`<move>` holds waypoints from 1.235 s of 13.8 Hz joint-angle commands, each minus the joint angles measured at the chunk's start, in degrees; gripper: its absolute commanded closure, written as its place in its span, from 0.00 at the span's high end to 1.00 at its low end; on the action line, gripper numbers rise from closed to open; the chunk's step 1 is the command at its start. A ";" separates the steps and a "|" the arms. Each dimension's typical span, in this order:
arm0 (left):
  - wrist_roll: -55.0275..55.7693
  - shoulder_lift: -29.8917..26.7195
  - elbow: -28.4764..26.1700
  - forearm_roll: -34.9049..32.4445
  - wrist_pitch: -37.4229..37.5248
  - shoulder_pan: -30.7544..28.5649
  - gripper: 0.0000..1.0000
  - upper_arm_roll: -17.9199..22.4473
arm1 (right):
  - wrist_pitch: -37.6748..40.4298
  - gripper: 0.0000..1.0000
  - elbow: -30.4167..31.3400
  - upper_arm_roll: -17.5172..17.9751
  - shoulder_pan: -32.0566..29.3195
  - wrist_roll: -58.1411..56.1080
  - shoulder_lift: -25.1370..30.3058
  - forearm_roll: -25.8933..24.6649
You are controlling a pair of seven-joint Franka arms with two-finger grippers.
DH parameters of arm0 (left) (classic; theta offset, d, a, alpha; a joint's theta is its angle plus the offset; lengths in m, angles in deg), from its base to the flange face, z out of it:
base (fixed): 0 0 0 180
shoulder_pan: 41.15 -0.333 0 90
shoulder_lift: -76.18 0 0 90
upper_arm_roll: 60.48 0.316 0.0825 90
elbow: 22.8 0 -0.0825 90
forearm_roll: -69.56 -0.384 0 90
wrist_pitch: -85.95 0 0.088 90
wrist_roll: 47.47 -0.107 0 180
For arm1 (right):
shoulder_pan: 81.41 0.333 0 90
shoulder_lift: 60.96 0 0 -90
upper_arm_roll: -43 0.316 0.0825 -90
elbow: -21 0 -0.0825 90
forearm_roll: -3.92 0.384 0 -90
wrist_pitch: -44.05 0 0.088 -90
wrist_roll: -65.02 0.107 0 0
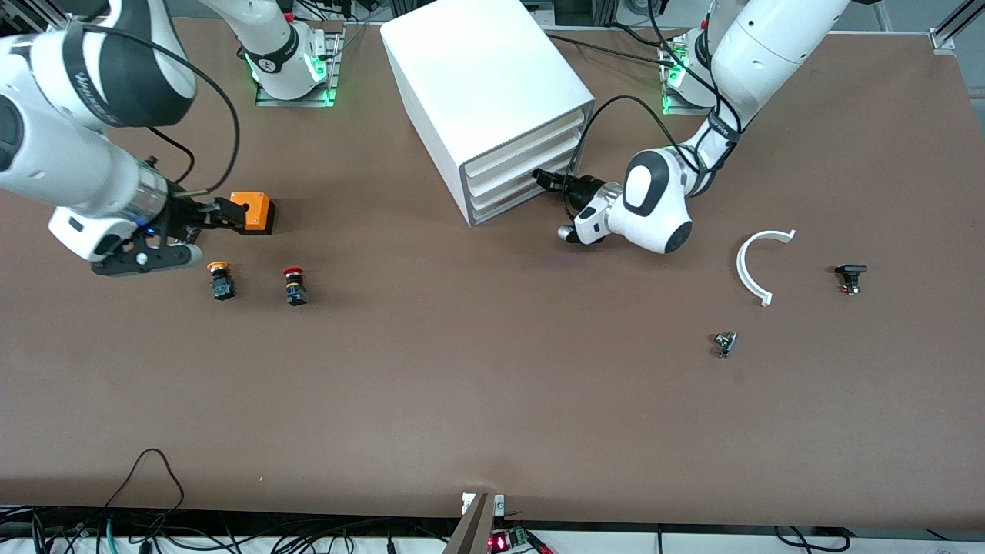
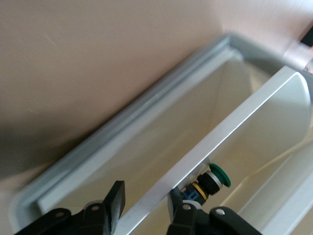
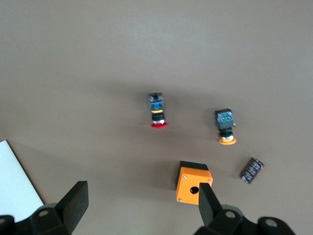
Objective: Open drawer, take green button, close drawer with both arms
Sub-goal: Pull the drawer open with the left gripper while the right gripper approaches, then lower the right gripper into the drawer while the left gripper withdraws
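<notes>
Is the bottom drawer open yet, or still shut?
Slightly open: the left hand straddles the drawer front, and the green button shows inside.

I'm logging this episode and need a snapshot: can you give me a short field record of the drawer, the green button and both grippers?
drawer: front edge between the left gripper's jaws
button: green cap, lying inside the drawer
left gripper: at the cabinet front, jaws open around the drawer edge
right gripper: open, over the table above the orange box, moving
other buttons: yellow button and red button on the table
</notes>
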 commanded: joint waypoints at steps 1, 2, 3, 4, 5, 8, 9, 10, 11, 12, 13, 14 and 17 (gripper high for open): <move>-0.10 -2.42 2.02 0.32 -2.89 -2.59 0.00 6.26 | -1.34 1.00 -2.71 -0.31 3.22 0.01 -2.70 0.87; -0.19 -2.51 3.17 0.15 -5.86 -2.94 0.00 7.41 | -2.84 1.00 -2.71 -0.31 5.14 0.01 -2.79 0.87; -0.19 -2.60 3.70 -0.12 -7.72 -3.21 0.00 7.69 | -4.07 1.00 -2.80 -0.22 6.90 0.01 -2.88 0.79; -0.10 -2.68 4.41 -0.73 -8.00 -3.91 0.00 7.69 | -5.65 1.00 -2.97 -0.22 8.66 -0.08 -3.40 0.87; 0.07 -3.29 4.50 -0.91 -8.09 -4.09 0.97 7.69 | -7.49 1.00 -4.11 -0.13 10.77 -0.34 -4.45 0.87; -0.01 -6.01 4.50 -0.91 -8.52 -4.70 1.00 7.69 | -8.83 1.00 -12.35 3.98 15.00 -0.17 -10.42 0.79; -0.01 -7.59 4.41 -1.00 -9.74 -5.57 1.00 7.78 | -8.83 1.00 -15.08 5.22 16.66 -0.34 -12.44 0.61; 0.07 -10.30 4.15 -1.95 -10.19 -7.84 1.00 7.78 | -8.83 1.00 -17.37 5.32 18.50 -0.43 -14.20 0.61; 0.25 -13.55 4.15 -3.97 -10.20 -10.74 1.00 7.78 | -8.91 1.00 -19.57 5.75 19.57 -0.43 -16.13 0.87; 0.07 -16.80 4.15 -5.64 -10.28 -13.46 1.00 7.78 | -9.61 1.00 -21.41 7.32 19.84 -1.65 -17.81 0.87; -0.19 -18.40 4.32 -5.83 -10.28 -15.15 1.00 7.78 | -11.01 1.00 -22.74 9.52 19.75 -4.62 -19.65 0.87; -0.10 -21.29 4.32 -6.53 -10.11 -16.03 1.00 7.86 | -12.77 1.00 -23.80 11.19 19.67 -8.65 -21.41 1.48; -0.02 -27.46 9.21 -23.88 -1.81 -17.62 1.00 12.51 | -16.38 1.00 -24.86 14.27 19.75 -22.36 -24.23 5.44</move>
